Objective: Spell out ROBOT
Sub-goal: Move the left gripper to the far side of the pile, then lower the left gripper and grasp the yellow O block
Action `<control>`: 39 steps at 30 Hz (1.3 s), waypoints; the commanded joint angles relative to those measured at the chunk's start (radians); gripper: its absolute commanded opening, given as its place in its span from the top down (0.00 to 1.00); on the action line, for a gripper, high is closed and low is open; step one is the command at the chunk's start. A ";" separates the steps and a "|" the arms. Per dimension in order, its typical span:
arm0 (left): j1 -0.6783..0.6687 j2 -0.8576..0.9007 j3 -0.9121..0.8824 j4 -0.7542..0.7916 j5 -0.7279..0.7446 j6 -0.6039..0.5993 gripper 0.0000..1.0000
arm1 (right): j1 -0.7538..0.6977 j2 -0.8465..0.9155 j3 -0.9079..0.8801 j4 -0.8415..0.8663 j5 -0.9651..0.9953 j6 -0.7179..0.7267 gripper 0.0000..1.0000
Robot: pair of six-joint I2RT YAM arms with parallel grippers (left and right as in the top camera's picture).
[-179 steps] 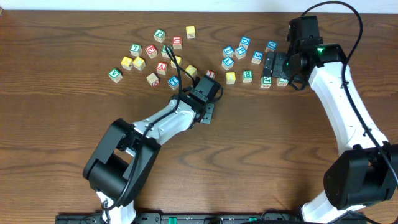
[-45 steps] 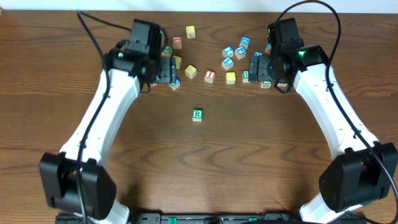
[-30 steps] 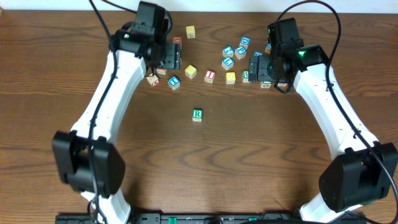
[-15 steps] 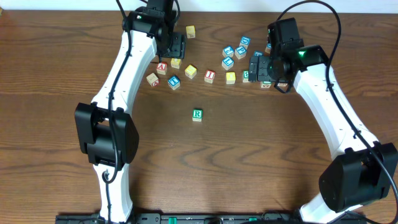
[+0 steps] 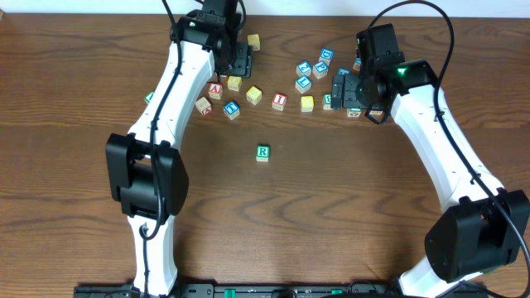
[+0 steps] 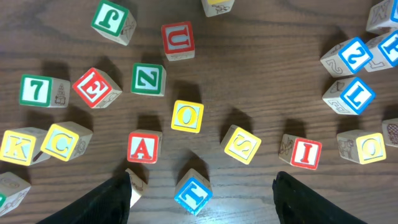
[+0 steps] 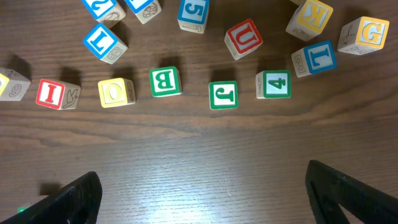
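Observation:
A green R cube [image 5: 262, 152] lies alone on the table in front of the scattered cubes. My left gripper [image 5: 237, 61] hangs open over the left cluster. In its wrist view the blue T cube [image 6: 194, 193] shows low between the fingers [image 6: 102, 200], and a yellow O cube [image 6: 187, 116] sits above it. My right gripper [image 5: 343, 87] is open over the right cluster with nothing between its fingers [image 7: 68, 200]. Its view shows the green B cube [image 7: 165, 81] beside a second yellow O cube [image 7: 116, 92].
Other cubes crowd the T and O: red A [image 6: 143, 147], yellow S [image 6: 241, 144], red I [image 6: 303, 151], green Z [image 6: 148, 79], red U [image 6: 178, 40]. Green J [image 7: 223, 95] and green 4 [image 7: 273, 84] lie next to the B.
My left arm has swung toward the back, to over the left cluster. The right arm and the R cube have not moved.

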 commanded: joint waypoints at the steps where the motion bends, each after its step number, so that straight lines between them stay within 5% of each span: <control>1: 0.002 0.028 0.019 0.006 0.002 0.018 0.28 | 0.002 0.002 0.018 0.000 0.011 -0.011 0.01; 39: -0.003 0.214 0.013 0.041 0.001 0.074 0.32 | 0.002 0.002 0.018 0.000 0.011 -0.011 0.01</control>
